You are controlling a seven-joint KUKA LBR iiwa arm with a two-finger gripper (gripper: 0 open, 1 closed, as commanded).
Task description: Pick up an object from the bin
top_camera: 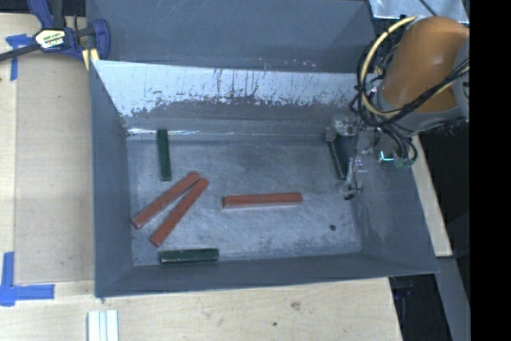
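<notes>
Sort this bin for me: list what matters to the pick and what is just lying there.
In the job:
- gripper, low by the right wall
- grey bin
- level red-brown stick, nearest the gripper, so probably the likeliest pick

Lying about for now:
- slanted red-brown stick, left
- second slanted stick beside it
- green stick, back left
- dark green stick, front
</notes>
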